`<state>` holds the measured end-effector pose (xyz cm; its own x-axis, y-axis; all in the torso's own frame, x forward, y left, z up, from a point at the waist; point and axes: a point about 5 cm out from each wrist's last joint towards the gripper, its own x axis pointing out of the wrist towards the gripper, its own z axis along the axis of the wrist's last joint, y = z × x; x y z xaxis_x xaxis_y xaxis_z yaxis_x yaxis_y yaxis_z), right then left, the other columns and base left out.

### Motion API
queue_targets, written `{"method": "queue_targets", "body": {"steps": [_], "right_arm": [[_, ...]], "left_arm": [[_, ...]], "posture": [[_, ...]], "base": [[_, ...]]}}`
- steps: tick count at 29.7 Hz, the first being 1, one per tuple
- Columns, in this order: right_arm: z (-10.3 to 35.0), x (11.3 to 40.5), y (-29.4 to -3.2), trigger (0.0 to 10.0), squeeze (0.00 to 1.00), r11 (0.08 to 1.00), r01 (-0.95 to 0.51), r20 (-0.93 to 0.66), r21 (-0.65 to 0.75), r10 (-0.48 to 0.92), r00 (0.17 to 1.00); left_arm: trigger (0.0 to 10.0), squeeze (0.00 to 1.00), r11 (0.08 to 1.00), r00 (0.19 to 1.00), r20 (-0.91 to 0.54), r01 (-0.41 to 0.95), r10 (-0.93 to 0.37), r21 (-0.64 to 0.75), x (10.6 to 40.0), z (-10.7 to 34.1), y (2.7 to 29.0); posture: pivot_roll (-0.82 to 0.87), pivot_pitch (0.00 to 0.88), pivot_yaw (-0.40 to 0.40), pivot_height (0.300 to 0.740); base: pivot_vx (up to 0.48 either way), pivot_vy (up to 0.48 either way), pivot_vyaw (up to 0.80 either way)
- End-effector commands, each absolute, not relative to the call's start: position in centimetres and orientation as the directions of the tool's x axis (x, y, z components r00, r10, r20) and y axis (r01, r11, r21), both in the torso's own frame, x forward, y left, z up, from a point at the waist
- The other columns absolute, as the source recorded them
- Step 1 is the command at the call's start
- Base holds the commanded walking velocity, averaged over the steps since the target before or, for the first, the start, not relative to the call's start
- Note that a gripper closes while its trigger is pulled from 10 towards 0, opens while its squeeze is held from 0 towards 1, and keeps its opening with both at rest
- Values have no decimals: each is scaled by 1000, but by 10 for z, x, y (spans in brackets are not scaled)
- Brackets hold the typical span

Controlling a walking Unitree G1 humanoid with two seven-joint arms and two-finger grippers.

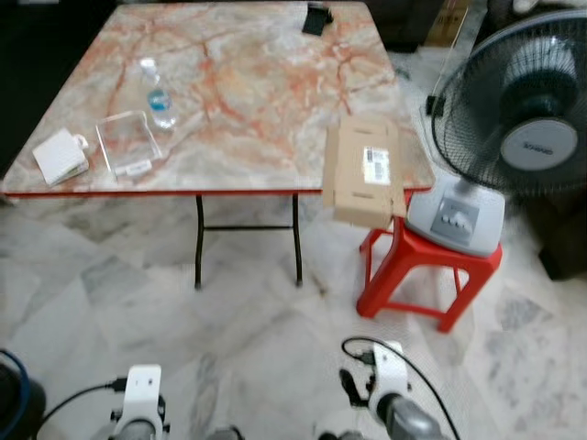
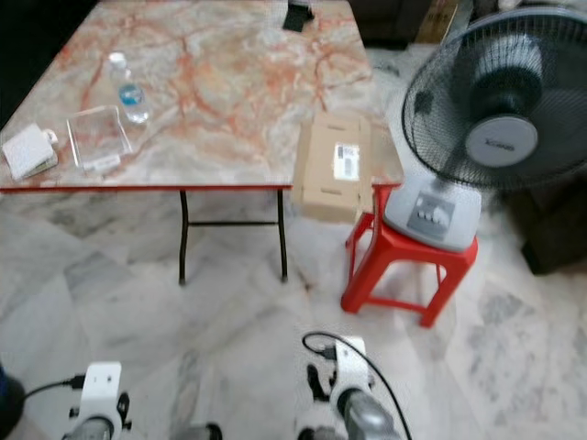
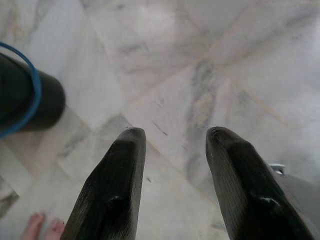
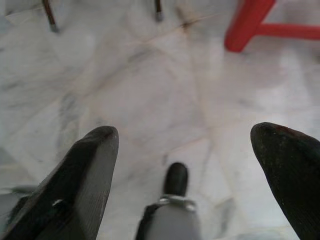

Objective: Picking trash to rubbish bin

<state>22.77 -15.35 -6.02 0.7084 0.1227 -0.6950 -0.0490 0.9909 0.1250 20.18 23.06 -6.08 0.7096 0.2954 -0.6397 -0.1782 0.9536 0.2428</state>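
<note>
Ahead, from my head camera, I see a marble-patterned folding table [image 1: 248, 92] with a red edge, standing on a pale marble floor [image 1: 266, 321]. On its near left part lie a small plastic water bottle [image 1: 159, 93], a clear plastic container [image 1: 127, 144] just beside it, and a white box [image 1: 60, 156] at the left corner. A cardboard box [image 1: 365, 171] with a white label hangs over the near right edge. A dark object [image 1: 317, 18] sits at the far edge; I cannot tell what it is. Right of the table a red plastic stool [image 1: 426, 266] carries a grey electric fan [image 1: 514, 119]. My two arms hang low at the bottom of the picture, and the rim of the rubbish bin [image 1: 13, 399], dark with a blue edge, shows at the lower left corner.

The other eye gives the same scene, with the cardboard box just beside the stool.

Through my left wrist, my left gripper [image 3: 172, 137] hangs over bare floor with its fingers [image 3: 117, 185] moderately apart and nothing between them. The bin stands on the floor close by, and someone's bare toes [image 3: 42, 226] show at the picture's edge.

Through my right wrist, my right gripper [image 4: 185, 137] is spread wide and empty above the floor, with a leg of the stool and the table's thin dark legs [image 4: 50, 17] beyond it.
</note>
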Motion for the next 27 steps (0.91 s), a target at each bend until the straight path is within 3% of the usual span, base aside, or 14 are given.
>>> {"method": "queue_targets", "body": {"steps": [1, 8, 22, 23, 24, 25, 27], "right_arm": [[-59, 230, -145, 10000, 0, 989, -72, -686, 129, 141, 713], [-27, 271, -139, 10000, 0, 979, -73, -541, 189, 166, 825], [22, 316, -128, 10000, 0, 952, -89, -308, 293, 182, 934], [27, 319, -125, 10000, 773, 947, -103, -283, 305, 193, 940], [27, 319, -125, 10000, 773, 947, -103, -283, 305, 193, 940], [30, 321, -123, 10000, 1000, 941, -112, -264, 318, 202, 943], [35, 324, -120, 10000, 1000, 936, -128, -238, 327, 213, 948]], "left_arm": [[10000, 0, 949, 699, -643, -194, 313, 250, 200, -61, 235], [10000, 0, 959, 800, -535, -177, 272, 222, 233, -40, 227], [10000, 0, 986, 949, -283, -108, 139, 125, 289, 9, 191], [10000, 0, 989, 960, -255, -91, 118, 114, 294, 15, 186], [10000, 0, 989, 960, -255, -91, 118, 114, 294, 15, 186], [10000, 0, 991, 966, -240, -77, 101, 109, 297, 19, 182], [10000, 0, 993, 973, -218, -55, 76, 102, 302, 24, 176]], "posture": [[122, 184, -23, 740], [121, 185, -23, 740], [118, 179, -19, 740], [116, 175, -17, 740], [116, 175, -17, 740], [114, 172, -16, 740], [113, 166, -13, 740]], "base": [[0, 0, 0], [0, 0, 0], [0, 0, 0], [0, 0, 0], [0, 0, 0], [0, 0, 0], [0, 0, 0]]}}
